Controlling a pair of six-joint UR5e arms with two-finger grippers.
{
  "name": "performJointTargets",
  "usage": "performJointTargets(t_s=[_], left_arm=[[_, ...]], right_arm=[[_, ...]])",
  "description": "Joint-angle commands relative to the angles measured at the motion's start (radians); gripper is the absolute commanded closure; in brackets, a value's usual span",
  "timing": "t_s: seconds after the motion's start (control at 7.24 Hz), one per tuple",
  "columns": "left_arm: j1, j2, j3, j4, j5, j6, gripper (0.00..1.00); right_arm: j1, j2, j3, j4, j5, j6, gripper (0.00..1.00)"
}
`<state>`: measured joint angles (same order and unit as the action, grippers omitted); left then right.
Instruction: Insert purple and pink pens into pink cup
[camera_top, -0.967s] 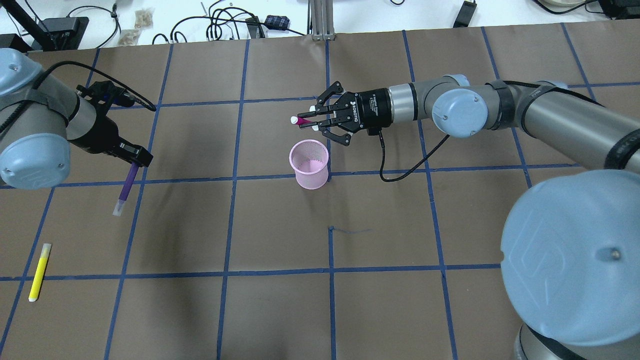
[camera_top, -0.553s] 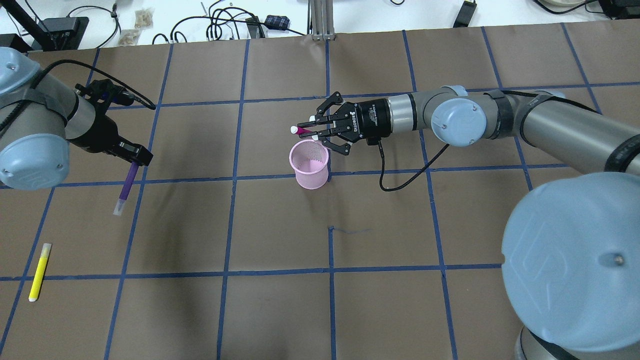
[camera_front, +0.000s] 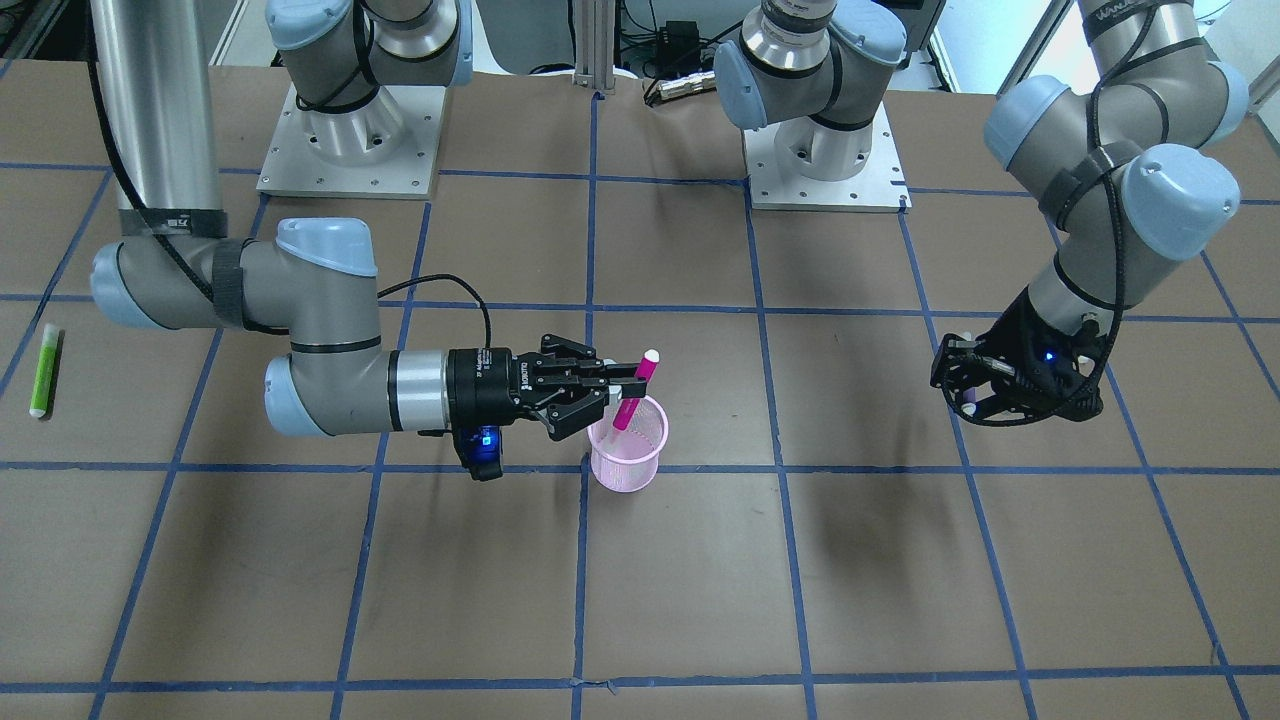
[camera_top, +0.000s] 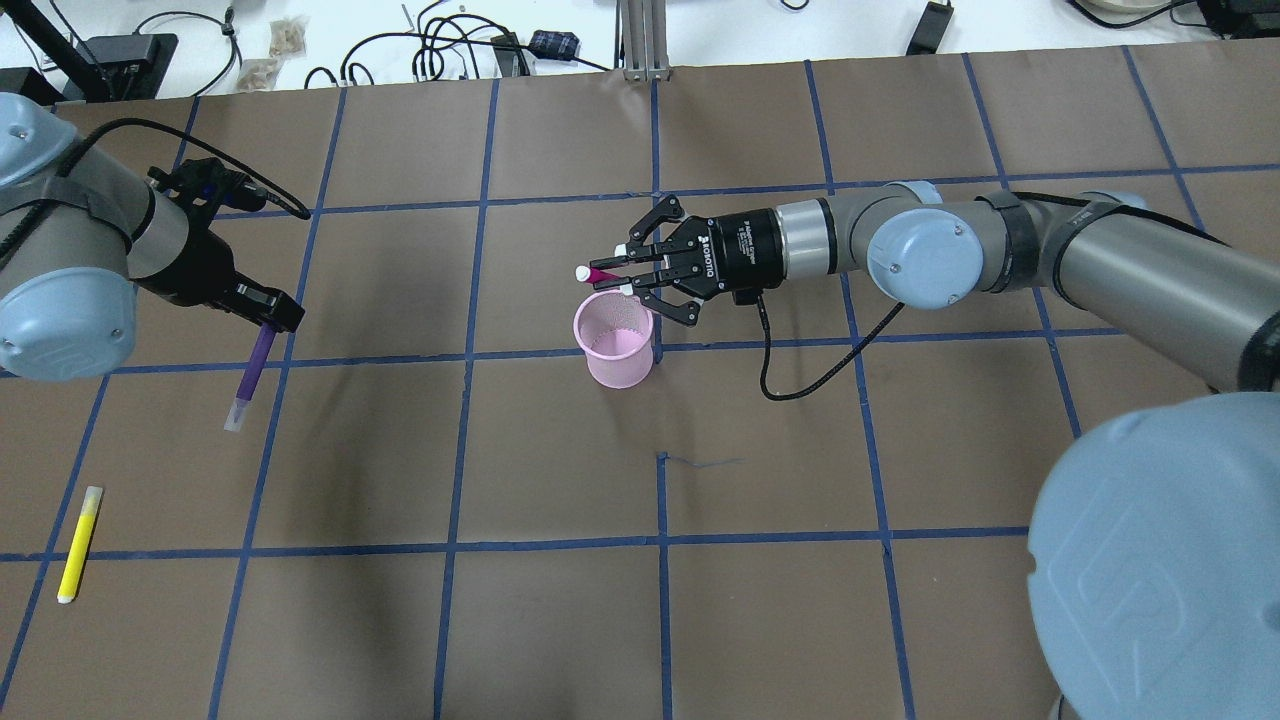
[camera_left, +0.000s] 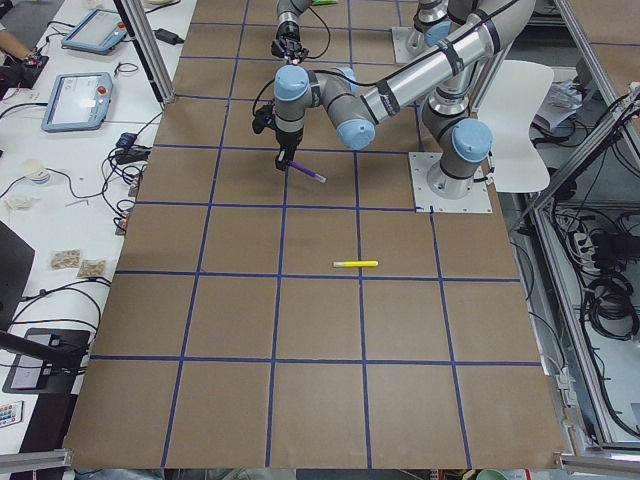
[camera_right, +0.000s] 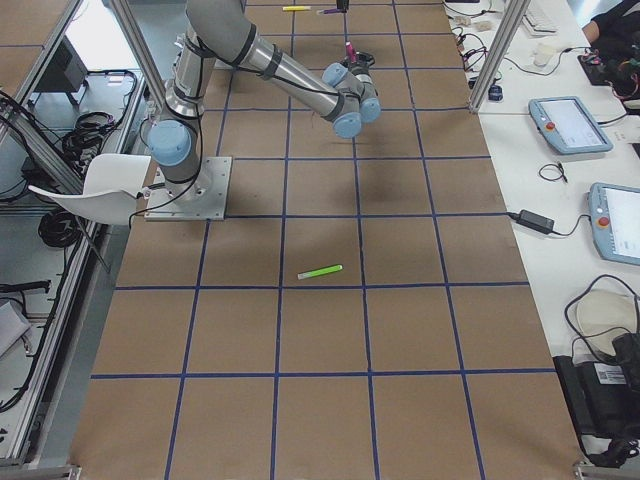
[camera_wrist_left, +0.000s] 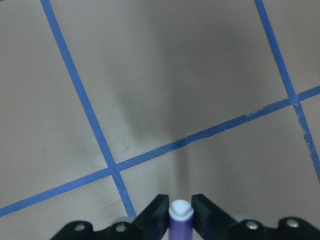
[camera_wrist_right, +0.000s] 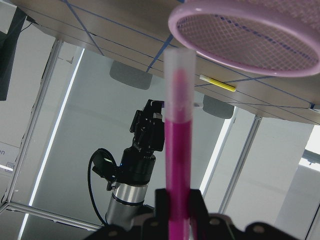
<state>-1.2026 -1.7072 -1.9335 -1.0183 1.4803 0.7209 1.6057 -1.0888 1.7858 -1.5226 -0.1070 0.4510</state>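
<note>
The pink pen (camera_front: 634, 393) is pinched between the two fingers of the right gripper (camera_top: 625, 271). The fingers are pressed on the pen's middle. The pen is tilted. One end sticks up past the fingers and the other end points down at the pink cup (camera_front: 627, 455). The low end is right at the cup's open top. I cannot tell if it is past the rim.

The cup stands up straight on the table (camera_top: 560, 600). It is just under the right gripper's fingertips. The right gripper lies flat, level with the table top, a little higher than the cup.

The purple pen (camera_top: 255, 372) is with the left gripper (camera_top: 272, 318). That gripper's fingers are pressed on one end of the pen. The pen sticks out sideways from them, about level, and its pale tip is at the far end. It is up off the table. The left gripper and its pen are well apart from the cup and from the right gripper.

A yellow pen (camera_top: 79, 543) lies flat on the table. It is nearer the robot than the left gripper is, and not touching it. A green pen (camera_front: 43, 370) lies flat on the table too. It is far behind the right gripper, out past that arm's elbow.
</note>
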Motion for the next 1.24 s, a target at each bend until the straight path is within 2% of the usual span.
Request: performJointTargets(t_s=[0.0,0.55,0.69,0.83,0.97,1.11], left_arm=[[0.000,0.001,0.001,0.000,0.000,0.000,0.99],[0.000,-0.003,0.001,0.000,0.000,0.000,0.99],[0.000,-0.009,0.001,0.000,0.000,-0.001,0.99],[0.000,-0.006,0.002,-0.002,0.002,-0.001,0.99],[0.000,-0.006,0.002,-0.002,0.002,-0.001,0.99],[0.000,-0.006,0.001,-0.002,0.002,-0.001,0.99]], right_arm=[[0.000,0.000,0.007,0.002,0.006,0.002,1.00],[0.023,0.003,0.041,0.001,0.067,0.001,1.00],[0.023,0.003,0.043,0.002,0.069,0.001,0.84],[0.023,0.001,0.055,0.001,0.070,0.000,0.76],[0.023,-0.005,0.079,-0.004,0.070,0.000,0.76],[0.023,-0.008,0.084,-0.001,0.093,0.001,0.42]])
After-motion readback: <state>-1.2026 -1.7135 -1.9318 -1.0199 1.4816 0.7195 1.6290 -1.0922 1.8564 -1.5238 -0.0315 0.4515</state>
